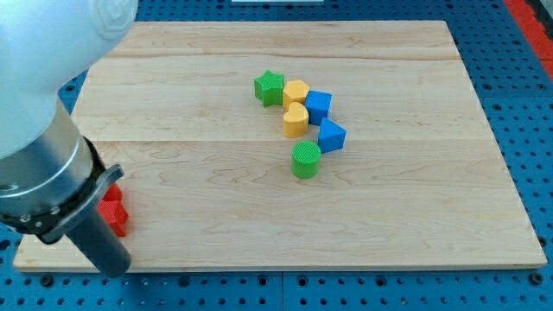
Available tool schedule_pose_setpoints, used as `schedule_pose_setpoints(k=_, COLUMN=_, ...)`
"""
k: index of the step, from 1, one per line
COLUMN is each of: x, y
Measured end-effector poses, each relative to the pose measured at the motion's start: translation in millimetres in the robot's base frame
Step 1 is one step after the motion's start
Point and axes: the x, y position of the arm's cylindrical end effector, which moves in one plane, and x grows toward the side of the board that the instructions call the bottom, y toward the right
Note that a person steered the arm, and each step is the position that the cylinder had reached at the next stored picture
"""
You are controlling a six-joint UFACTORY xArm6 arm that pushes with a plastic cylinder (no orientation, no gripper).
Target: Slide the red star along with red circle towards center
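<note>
While red blocks (113, 210) are seen just beside the arm (60, 194), half hidden, my tip can be made out; the push to centre remains undone

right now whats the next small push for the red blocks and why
Probably a short push almost straight up in the view. The red blocks sit at the board's left edge, partly hidden behind the arm, so star and circle can't be told apart. My tip is visible. The green cylinder and its cluster mark the middle.
</note>
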Motion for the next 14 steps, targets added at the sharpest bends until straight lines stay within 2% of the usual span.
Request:
schedule_pose_setpoints(k=3, x=-38.0, y=16.3)
schedule_pose_setpoints(k=5, x=2.0, y=-7.0)
schedule_pose_setpoints(k=6, x=1.5, y=-10.0)
schedule_pose_setpoints(k=7, x=-64.2, y=-17.6)
schedule_pose_setpoints(k=8, x=-71.6, y=-15.2)
schedule_pose_setpoints(k=12, x=-58.4, y=-37.6)
schedule_pose_setpoints(k=13, x=-128.8, y=-67.9)
schedule_pose_setpoints(k=14, x=-145.9, y=-70.7)
